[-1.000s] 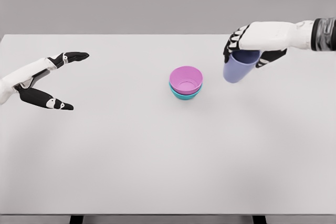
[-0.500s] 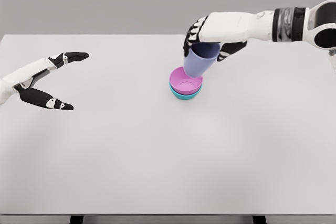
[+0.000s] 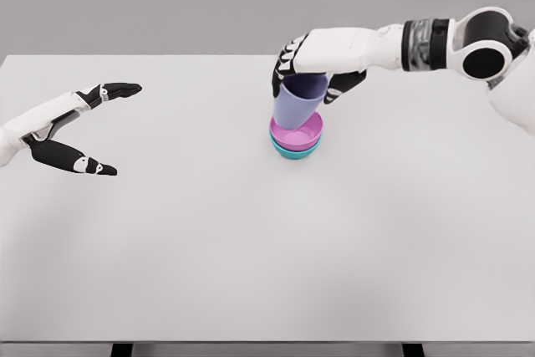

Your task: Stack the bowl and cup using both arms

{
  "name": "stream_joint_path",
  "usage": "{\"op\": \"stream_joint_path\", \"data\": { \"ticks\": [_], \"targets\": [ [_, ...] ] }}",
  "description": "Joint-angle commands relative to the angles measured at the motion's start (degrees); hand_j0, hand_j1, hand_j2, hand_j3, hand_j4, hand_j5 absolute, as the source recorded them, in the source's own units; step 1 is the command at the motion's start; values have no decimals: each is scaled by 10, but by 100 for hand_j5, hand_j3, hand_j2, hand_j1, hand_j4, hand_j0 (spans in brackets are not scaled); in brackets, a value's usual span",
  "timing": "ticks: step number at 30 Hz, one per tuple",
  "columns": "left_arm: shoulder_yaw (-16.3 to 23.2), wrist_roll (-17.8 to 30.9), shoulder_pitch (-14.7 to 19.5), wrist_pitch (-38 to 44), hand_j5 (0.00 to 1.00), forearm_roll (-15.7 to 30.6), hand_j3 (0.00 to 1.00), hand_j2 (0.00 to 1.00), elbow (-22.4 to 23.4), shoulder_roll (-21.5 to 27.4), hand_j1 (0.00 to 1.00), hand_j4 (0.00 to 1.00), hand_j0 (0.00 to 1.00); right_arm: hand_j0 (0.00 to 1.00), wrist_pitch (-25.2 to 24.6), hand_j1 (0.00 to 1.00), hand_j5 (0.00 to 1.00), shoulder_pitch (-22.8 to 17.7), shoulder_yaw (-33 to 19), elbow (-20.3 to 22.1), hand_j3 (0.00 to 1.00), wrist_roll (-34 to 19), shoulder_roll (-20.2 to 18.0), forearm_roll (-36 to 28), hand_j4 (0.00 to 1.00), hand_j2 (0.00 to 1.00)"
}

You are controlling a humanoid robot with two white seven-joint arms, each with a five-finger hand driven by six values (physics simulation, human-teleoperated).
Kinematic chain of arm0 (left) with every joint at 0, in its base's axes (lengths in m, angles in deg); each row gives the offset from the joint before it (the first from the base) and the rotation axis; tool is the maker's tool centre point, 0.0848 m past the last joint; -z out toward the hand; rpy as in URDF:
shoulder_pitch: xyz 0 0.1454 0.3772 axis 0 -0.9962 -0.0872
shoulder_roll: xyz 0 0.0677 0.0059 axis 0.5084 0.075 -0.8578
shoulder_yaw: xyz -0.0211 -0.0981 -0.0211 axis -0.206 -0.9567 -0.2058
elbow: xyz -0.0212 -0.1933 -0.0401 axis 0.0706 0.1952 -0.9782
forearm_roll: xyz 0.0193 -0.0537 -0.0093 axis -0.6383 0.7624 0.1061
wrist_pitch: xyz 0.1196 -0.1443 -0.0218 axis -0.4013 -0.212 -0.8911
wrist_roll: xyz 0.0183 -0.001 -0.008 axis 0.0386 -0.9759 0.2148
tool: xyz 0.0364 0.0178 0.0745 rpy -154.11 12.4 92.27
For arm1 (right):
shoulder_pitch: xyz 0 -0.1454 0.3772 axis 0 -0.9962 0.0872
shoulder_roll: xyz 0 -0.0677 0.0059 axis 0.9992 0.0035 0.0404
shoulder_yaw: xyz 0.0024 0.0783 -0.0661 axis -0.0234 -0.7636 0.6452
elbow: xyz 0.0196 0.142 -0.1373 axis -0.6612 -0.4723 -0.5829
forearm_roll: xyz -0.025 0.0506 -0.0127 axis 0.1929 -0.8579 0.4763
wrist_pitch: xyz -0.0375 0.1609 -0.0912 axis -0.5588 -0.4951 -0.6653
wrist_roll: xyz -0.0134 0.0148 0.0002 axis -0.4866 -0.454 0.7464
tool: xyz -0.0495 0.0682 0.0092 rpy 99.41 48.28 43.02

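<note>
Lavender cup (image 3: pixel 298 107) clamped in right hand (image 3: pixel 311 68), directly under palm, over pink bowl (image 3: pixel 298 134); level it, then release.

You see a lavender-blue cup (image 3: pixel 298 106), plain and unpatterned, with a slightly darker shade at its rim. The upper bowl (image 3: pixel 301 133) is pink-magenta; the lower bowl (image 3: pixel 294 153) beneath it is teal, showing only as a narrow band. The right hand (image 3: pixel 313 68) is white across the back, with black fingers (image 3: pixel 281 64) marked by small white joints. Its arm is white, broken by a dark grey band and a black circular joint. The left hand (image 3: pixel 63 127) is white with black fingers, also white at the joints. The table (image 3: pixel 251 248) is a uniform pale grey-white; the backdrop is mid grey.
</note>
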Motion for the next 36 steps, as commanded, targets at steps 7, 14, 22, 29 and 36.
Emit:
{"op": "stream_joint_path", "data": {
  "ticks": [7, 14, 22, 29, 36],
  "targets": [
    [0, 0, -1, 1, 100, 5, 100, 100, -1, 1, 100, 100, 100, 64, -2, 64, 64, -1, 22, -9, 64, 0, 3, 0, 64, 64],
    [1, 0, 0, 1, 100, 5, 100, 100, 0, 1, 100, 100, 100, 99, -2, 99, 99, -2, 23, -3, 99, 0, 2, 42, 99, 99],
    [0, 0, 0, 1, 100, 5, 100, 100, -1, 1, 100, 100, 100, 100, -2, 100, 100, 0, 18, 22, 100, 0, -7, 44, 100, 100],
    [2, 0, 0, 2, 100, 4, 100, 100, -1, 1, 100, 100, 100, 100, -2, 100, 100, -8, -52, 101, 100, 0, -132, 28, 100, 100],
    [1, 0, 0, 4, 100, 4, 100, 100, 0, 1, 100, 100, 100, 100, -2, 100, 100, -183, -181, 68, 100, 0, -271, 2, 100, 100]
  ]
}}
